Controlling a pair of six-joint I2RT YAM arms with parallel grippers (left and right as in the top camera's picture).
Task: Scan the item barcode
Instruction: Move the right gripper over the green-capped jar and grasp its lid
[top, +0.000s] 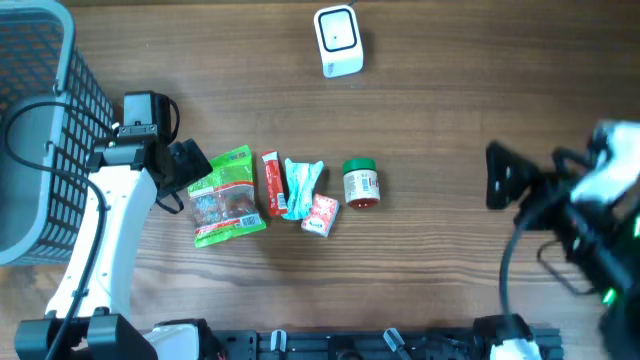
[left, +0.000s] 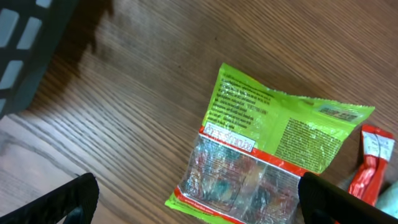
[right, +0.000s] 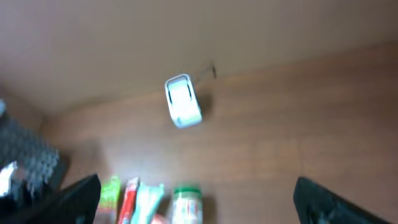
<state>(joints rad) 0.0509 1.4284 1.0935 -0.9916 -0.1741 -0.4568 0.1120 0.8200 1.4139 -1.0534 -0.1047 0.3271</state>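
Observation:
A white barcode scanner (top: 337, 40) stands at the back of the wooden table, also in the right wrist view (right: 182, 101). A row of items lies mid-table: a green snack bag (top: 228, 195), a red stick pack (top: 272, 183), a teal packet (top: 300, 187), a small red-and-white packet (top: 322, 215) and a green-lidded jar (top: 360, 183). My left gripper (top: 195, 165) hangs open just left of the green bag (left: 267, 155), holding nothing. My right gripper (top: 497, 175) is open and empty, well right of the jar (right: 186, 202).
A grey mesh basket (top: 40, 130) fills the table's left end, close behind the left arm. The red stick pack (left: 373, 162) shows at the right edge of the left wrist view. Bare wood lies between the jar and the right gripper.

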